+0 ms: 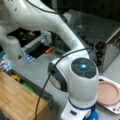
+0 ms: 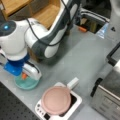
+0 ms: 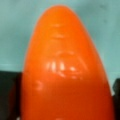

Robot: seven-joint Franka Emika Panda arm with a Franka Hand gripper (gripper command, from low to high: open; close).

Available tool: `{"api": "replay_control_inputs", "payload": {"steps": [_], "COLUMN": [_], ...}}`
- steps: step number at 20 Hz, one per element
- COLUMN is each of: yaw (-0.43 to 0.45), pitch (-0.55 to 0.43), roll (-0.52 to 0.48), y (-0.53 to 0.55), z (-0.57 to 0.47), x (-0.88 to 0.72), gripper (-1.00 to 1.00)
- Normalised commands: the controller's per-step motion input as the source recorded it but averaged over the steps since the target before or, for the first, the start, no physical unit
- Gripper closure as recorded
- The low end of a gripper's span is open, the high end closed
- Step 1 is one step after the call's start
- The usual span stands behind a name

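A smooth orange carrot [image 3: 65, 67] fills the wrist view, tip pointing up, with pale teal behind it. My gripper [image 3: 62, 100] is shut on the carrot, and its dark fingers [image 3: 10, 95] show at the lower left and right edges. In a front view the gripper [image 2: 24, 74] points down at the left, holding the carrot [image 2: 23, 76] just over a teal bowl [image 2: 26, 83] on the grey table. In a front view the gripper and the bowl are out of sight below the bottom edge.
A pink round plate [image 2: 55, 100] [image 1: 108, 93] lies on a white square base [image 2: 76, 103] to a front view's right of the bowl. A metal oven [image 2: 110, 95] [image 1: 110, 40] stands beyond. A wooden shelf [image 1: 15, 97] [image 2: 47, 12] flanks the arm. A small orange item [image 1: 50, 49] [image 2: 82, 29] lies farther back.
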Motion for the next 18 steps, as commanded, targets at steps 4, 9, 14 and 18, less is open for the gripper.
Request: {"api": "replay_control_inputs", "payload": {"steps": [4,9,14,18], "yaw": [-0.075,-0.101,-0.135,-0.173], "pitch": [0.085,0.048,0.0,-0.013], "roll": [-0.068,-0.054,-0.028,-0.063], "y": [0.24,0.29,0.33,0.3], "z": [0.15,0.16,0.12,0.03], "x": [0.04,-0.04,-0.12,-0.14], "gripper": [1.0,1.0,1.0,1.0]}}
